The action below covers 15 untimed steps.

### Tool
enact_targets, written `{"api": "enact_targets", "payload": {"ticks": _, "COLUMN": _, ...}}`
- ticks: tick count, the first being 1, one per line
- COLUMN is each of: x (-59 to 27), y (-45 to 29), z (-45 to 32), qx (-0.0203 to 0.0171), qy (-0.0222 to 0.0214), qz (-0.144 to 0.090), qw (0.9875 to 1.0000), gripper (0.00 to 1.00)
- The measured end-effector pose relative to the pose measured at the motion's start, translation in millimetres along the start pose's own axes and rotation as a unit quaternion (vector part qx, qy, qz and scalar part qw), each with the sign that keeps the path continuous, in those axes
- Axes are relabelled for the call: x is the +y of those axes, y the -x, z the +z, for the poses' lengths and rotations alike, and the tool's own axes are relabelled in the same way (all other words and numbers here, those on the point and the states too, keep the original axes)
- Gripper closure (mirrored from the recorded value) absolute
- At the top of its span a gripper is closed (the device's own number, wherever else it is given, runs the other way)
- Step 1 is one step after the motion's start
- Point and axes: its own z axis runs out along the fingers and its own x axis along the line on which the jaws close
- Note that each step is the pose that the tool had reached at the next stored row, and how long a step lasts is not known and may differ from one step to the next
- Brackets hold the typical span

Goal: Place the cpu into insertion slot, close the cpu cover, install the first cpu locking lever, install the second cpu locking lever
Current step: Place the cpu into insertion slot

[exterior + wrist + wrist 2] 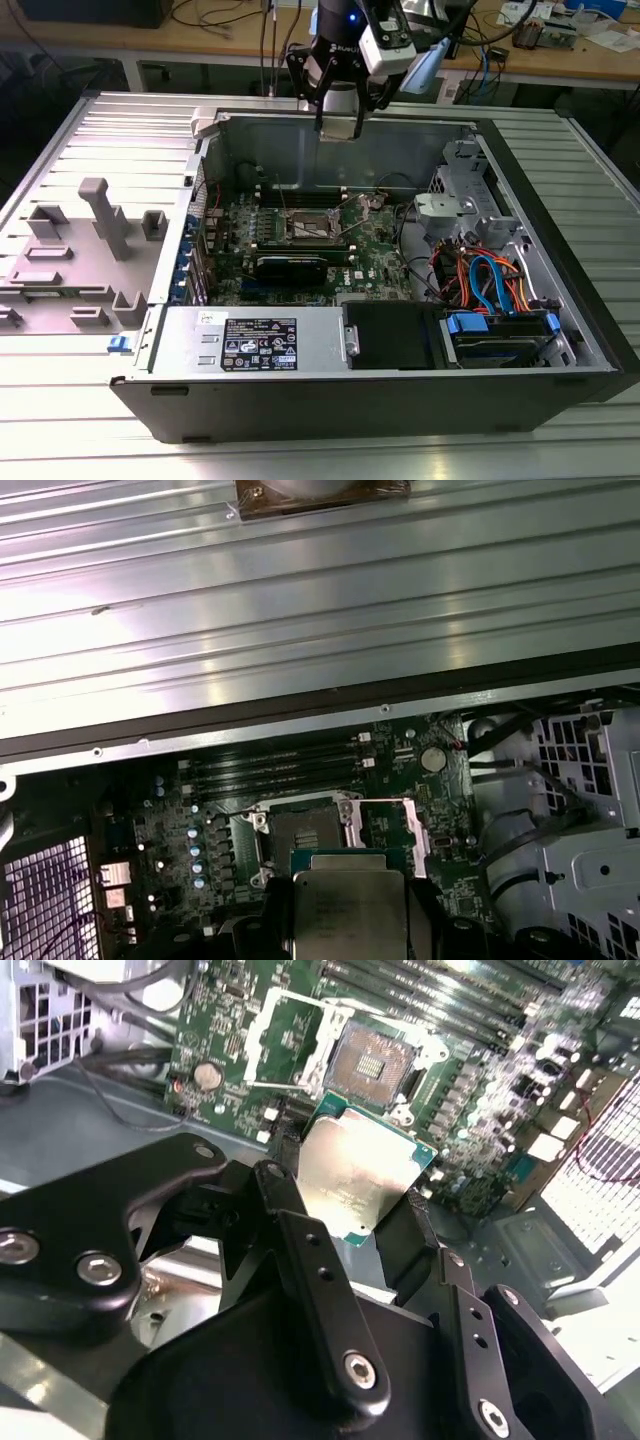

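My gripper hangs above the far wall of the open computer case, higher than the green motherboard. It is shut on the cpu, a flat silver-grey square chip held by its edges between the black fingers. The cpu also appears in the first wrist view, close to the camera. The insertion slot lies bare, dark-centred, on the board below and ahead of the chip; the same insertion slot sits mid-board. The cpu cover stands flipped open beside the slot, cpu cover.
Memory slots run along the far side of the socket. A long black card lies on its near side. A power supply and a drive cage with blue and orange cables fill the front. A grey fixture sits at the exterior view's left.
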Motion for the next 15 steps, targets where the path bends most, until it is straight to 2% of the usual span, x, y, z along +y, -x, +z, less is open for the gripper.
{"api": "enact_targets", "payload": {"ticks": 3, "x": -0.3, "y": 0.0, "z": 0.8, "qx": -0.0006, "qy": -0.0034, "qz": 0.010, "qw": 0.9999, "gripper": 0.46}}
{"api": "enact_targets", "payload": {"ticks": 6, "x": -0.5, "y": 0.0, "z": 2.2, "qx": -0.0013, "qy": -0.0060, "qz": 0.035, "qw": 0.9994, "gripper": 0.46}}
{"api": "enact_targets", "payload": {"ticks": 15, "x": -0.9, "y": 0.1, "z": 2.3, "qx": -0.0014, "qy": -0.0061, "qz": 0.036, "qw": 0.9993, "gripper": 0.46}}
